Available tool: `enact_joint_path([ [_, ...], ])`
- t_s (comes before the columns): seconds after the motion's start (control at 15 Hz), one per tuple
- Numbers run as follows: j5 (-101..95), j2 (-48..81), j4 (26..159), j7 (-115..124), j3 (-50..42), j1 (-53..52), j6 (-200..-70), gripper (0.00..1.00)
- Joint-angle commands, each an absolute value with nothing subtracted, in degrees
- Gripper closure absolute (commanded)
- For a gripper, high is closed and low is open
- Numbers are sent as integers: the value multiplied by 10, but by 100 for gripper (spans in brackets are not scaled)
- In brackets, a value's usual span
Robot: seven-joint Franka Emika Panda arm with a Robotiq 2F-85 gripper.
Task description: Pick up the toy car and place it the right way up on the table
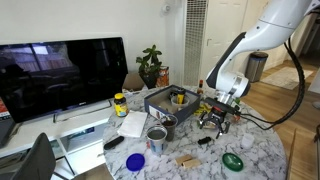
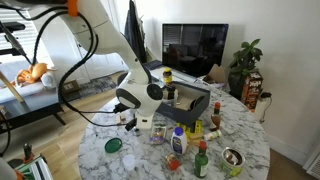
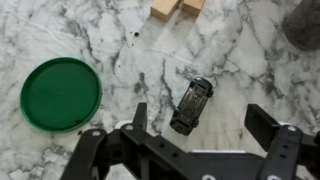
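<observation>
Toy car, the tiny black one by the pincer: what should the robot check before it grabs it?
1. Pincer open: ok.
2. Small black toy car lies between its fingers: not yet.
3. Round green plastic lid away from the fingers: ok.
4. Pale wooden blocks away from the car: ok.
5. Which way up the car lies: cannot tell.
6. Pincer low enough to grip: not yet.

In the wrist view, the top edge is cutting off two wooden blocks (image 3: 165, 8) and a dark rounded object (image 3: 304, 26) in the corner. The toy car (image 3: 192, 104) is lying hidden behind the gripper (image 1: 216, 120) in the second exterior view but visible in the first; in both, clutter on the tabletop (image 1: 196, 164) is showing too small to name.
</observation>
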State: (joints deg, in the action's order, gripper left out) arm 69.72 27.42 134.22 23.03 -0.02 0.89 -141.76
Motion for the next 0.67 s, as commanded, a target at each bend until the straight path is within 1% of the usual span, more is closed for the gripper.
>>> enact_joint_path([
  [0.0,770,303,1323,202,1,5,-1436,10],
  [0.13,788,310,1319,199,-2,1,-1440,8],
  [0.4,770,313,1322,197,-9,-5,-1428,0],
  [0.6,765,319,1324,201,-11,-9,-1434,0],
])
